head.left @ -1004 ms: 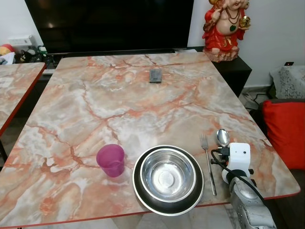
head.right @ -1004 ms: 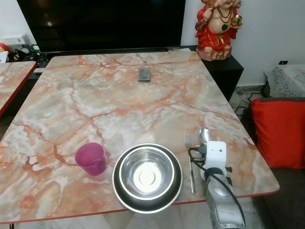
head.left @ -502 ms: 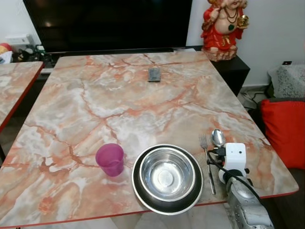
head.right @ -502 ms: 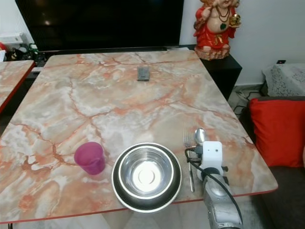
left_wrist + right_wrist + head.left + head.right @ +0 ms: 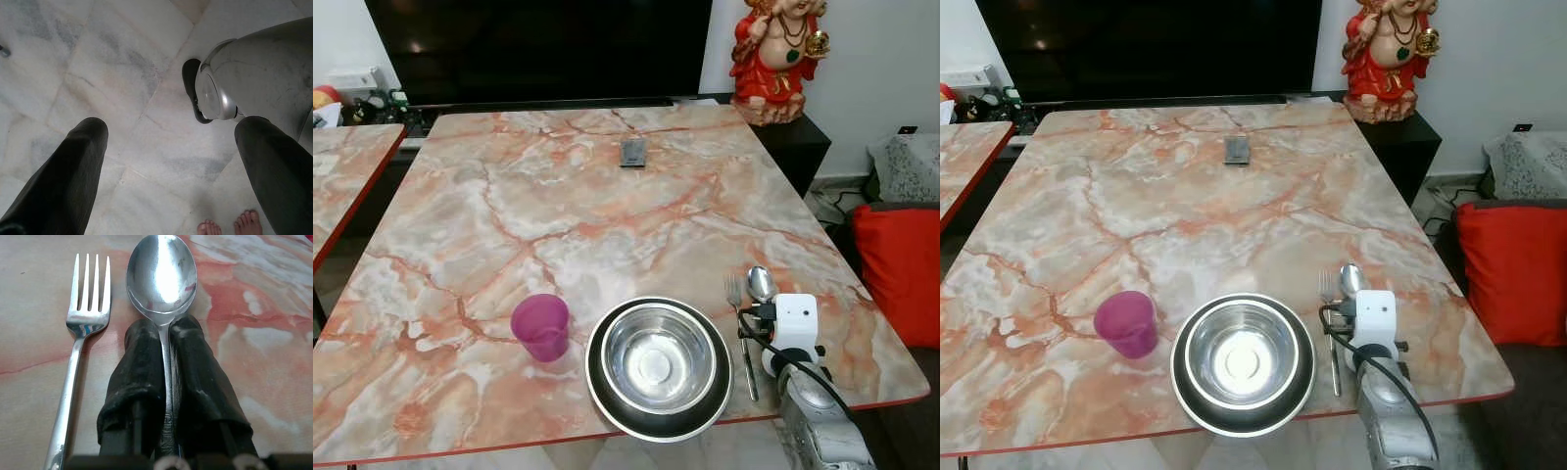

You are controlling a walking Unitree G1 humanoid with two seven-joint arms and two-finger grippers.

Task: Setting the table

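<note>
Right gripper [image 5: 166,382] low over the near right corner of the marble table [image 5: 558,196], black fingers [image 5: 142,377] pressed together on the handle of a spoon [image 5: 162,271], pinching it just behind the bowl. Spoon lying flat or nearly flat on the marble, bowl pointing toward 12 o'clock, away from the robot; contact with the table not certain. Just beside it at 9 o'clock, a fork [image 5: 88,298], parallel, tines also toward 12 o'clock, resting on the table and apart from the fingers.

Further out at 9 o'clock from the fork, a steel bowl [image 5: 658,358] nested on a dark plate [image 5: 607,406], close to the near edge. Beyond that, still toward 9 o'clock, a pink cup [image 5: 540,327], upright, standing apart from the plate. Far across the table at 12 o'clock, a small dark flat object [image 5: 632,153], kind not clear.

Left gripper [image 5: 171,161] hanging idle over the pale tiled floor, fingers spread wide, with a person's bare toes [image 5: 230,226] at the frame edge.

Step in hand, judged: laying the spoon to the right of the fork. Next move likely calling for a release and a straight lift clear, without nudging the fork.

Count: one spoon, one fork, one bowl, one plate, one cup.
</note>
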